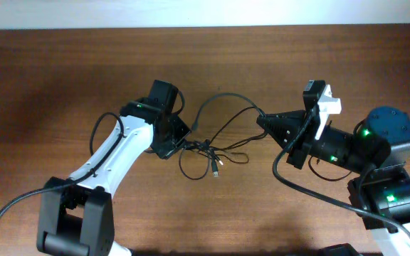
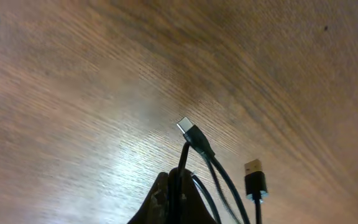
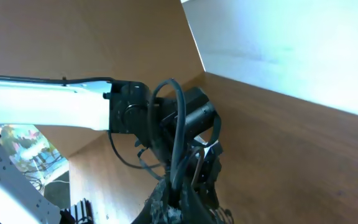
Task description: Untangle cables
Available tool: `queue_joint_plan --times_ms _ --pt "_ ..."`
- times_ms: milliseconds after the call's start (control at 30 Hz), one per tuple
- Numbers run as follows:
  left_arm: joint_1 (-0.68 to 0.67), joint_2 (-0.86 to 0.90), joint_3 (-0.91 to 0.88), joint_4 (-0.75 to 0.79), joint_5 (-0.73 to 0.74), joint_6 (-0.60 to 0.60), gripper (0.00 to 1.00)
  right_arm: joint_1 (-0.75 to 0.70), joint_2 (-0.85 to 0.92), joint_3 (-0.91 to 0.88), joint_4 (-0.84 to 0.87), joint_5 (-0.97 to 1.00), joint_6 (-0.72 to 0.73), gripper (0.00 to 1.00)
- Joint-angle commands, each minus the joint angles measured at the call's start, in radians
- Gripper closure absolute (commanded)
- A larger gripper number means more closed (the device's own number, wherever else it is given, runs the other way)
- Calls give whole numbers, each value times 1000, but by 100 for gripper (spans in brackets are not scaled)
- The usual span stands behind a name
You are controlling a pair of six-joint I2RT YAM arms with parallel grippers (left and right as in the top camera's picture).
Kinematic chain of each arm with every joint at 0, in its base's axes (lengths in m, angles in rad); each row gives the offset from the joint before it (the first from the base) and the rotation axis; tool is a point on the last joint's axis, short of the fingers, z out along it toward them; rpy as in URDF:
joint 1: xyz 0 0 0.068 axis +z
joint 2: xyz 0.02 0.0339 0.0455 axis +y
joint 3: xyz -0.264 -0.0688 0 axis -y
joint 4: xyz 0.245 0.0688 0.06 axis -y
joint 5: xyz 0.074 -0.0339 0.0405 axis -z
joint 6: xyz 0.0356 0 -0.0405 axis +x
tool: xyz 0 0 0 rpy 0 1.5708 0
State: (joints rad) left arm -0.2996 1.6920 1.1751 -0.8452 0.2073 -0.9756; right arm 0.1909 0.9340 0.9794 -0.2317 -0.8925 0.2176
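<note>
1. Left gripper [image 1: 181, 140] is pinching the cables [image 1: 212, 147] from their 9 o'clock side; right gripper [image 1: 262, 122] is clamping them from 2 o'clock
2. Cables are held up over mid-table with loops crossing; most untangling is seemingly remaining

- The far strip of the table [image 1: 62, 57] is bare wood, open along its whole width.
- The cables [image 1: 206, 148] loop across the middle between the arms and block a low pass there.
- The left arm [image 1: 112, 153] bars the near-left side.
- The right arm [image 1: 337, 146] crowds the right side.
</note>
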Motion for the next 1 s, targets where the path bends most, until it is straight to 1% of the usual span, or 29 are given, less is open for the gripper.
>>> queue_joint_plan --times_ms 0,33,67,133,167,233,300,333,367,433,500,567,600,700,767,800,833,867,900,933,967 --pt "8 -13 -2 -10 -158 114 100 -61 -15 21 50 -14 129 96" --pt "8 -13 -2 -18 -190 119 100 -111 -15 21 84 -15 204 96" --pt "8 -13 -2 -27 -206 119 100 -145 -15 21 98 -17 247 96" --pt "6 -13 -13 -36 -263 118 100 -254 -13 21 96 -17 346 96" --pt "6 -13 -22 -35 -285 118 100 -305 -10 21 72 -17 370 96" --pt "6 -13 -31 -36 -319 118 100 -386 6 20 -31 -16 374 96" --pt "6 -13 -32 -35 -337 117 100 -441 40 20 -203 -16 320 96" --pt "6 -13 -32 -31 -336 117 100 -456 71 20 -299 -16 259 96" --pt "6 -13 -32 -24 -335 117 100 -460 124 20 -438 -16 170 96" --pt "6 -13 -32 -23 -317 117 100 -460 196 20 -599 -16 43 96" --pt "6 -13 -32 -16 -237 117 100 -459 287 20 -741 -13 -99 96" --pt "6 -13 -32 6 -154 117 100 -459 364 19 -822 -13 -190 94" --pt "6 -13 -32 28 -90 117 99 -447 421 19 -861 -13 -250 91" --pt "6 -13 -32 72 -35 117 94 -380 495 19 -868 -13 -283 86" --pt "6 -13 -32 88 -35 117 84 -325 525 19 -849 -12 -286 83" --pt "6 -13 -32 89 -39 118 69 -298 534 19 -833 -12 -285 82" --pt "6 -13 -32 89 -44 119 59 -278 538 19 -821 -12 -285 81" --pt "6 -13 -30 89 -46 137 50 -253 538 19 -809 -13 -285 77" --pt "6 -13 -23 89 -45 167 44 -233 538 19 -807 -13 -286 73" --pt "6 -13 -19 85 -45 185 36 -209 538 19 -808 -12 -294 68" --pt "6 -13 -19 74 -45 188 33 -181 538 19 -808 -13 -319 60"
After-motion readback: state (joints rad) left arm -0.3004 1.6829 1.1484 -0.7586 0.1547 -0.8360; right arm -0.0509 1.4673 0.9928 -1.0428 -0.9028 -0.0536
